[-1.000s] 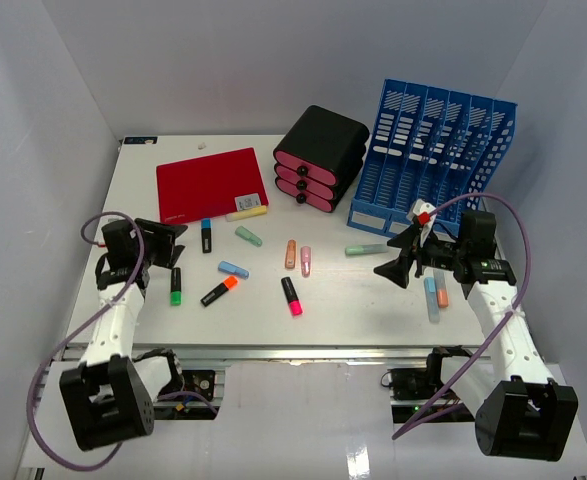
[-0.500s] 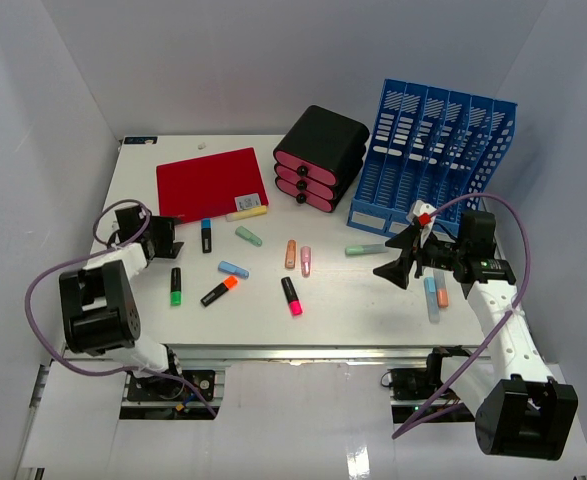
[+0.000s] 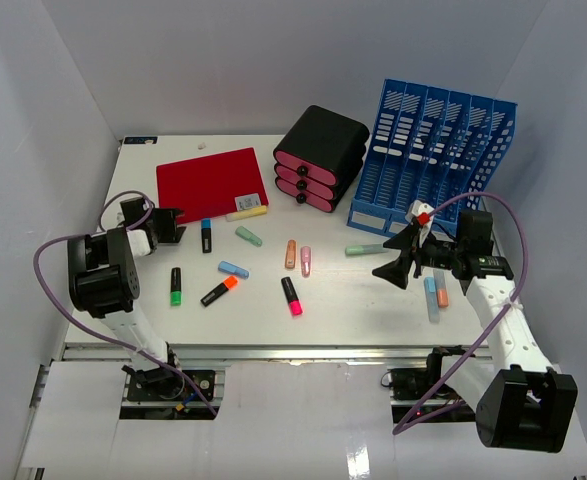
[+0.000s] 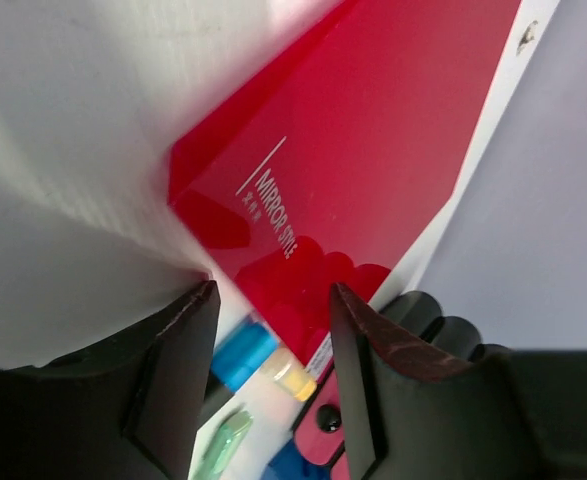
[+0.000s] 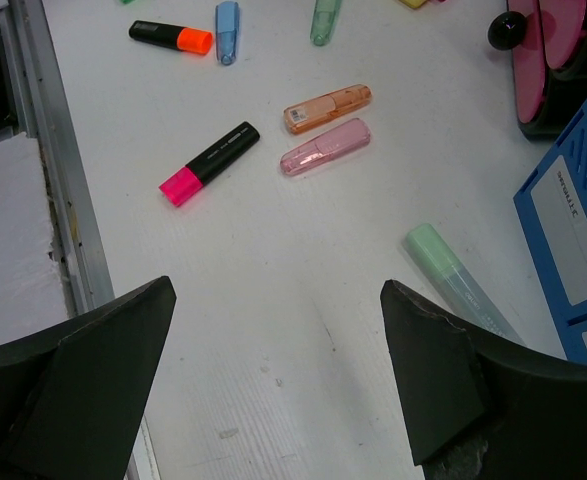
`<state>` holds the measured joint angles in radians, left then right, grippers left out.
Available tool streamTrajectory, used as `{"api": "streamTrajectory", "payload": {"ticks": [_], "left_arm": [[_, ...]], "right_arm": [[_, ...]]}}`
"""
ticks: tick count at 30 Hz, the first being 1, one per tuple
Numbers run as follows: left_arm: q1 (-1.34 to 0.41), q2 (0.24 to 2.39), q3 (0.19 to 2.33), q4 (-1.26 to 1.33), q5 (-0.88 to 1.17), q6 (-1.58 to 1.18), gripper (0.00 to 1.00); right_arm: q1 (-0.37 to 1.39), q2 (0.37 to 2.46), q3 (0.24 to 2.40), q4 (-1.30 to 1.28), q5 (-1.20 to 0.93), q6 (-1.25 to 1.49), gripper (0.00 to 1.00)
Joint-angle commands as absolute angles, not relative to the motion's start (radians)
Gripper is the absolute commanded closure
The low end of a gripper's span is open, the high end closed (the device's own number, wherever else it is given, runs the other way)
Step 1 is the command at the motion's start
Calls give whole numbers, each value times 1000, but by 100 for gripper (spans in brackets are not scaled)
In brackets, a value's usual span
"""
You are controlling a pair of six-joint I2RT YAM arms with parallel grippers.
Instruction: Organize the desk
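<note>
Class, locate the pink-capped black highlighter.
Top view: the pink-capped highlighter lies front-centre on the desk, in front of the pastel orange marker, right of the orange-capped highlighter.

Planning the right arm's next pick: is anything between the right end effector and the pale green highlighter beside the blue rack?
Nothing visible. The right end effector is open, and only bare desk lies between its fingers and the pale green highlighter, which lies close to the blue rack.
</note>
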<state>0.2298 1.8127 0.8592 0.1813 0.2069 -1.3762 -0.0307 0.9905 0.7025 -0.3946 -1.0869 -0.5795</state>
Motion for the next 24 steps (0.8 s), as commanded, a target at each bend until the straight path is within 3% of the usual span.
{"api": "streamTrajectory", "payload": {"ticks": [1,15,21,24], "left_arm": [[235,1849,850,267,221,-1440,45],[245,1842,749,493,264,-1464,79],[255,1806,752,512,293,-1464,89],[258,1781,738,525,306,-1468,92]], "right_arm": [[-29,1008,696,-393,-1123,-594,10],[-13,1019,738,-503,-1160,-706,10],[147,1067,823,-509,-1030,-759,10],[335,1138,890,-464,-894,-762,10]]}}
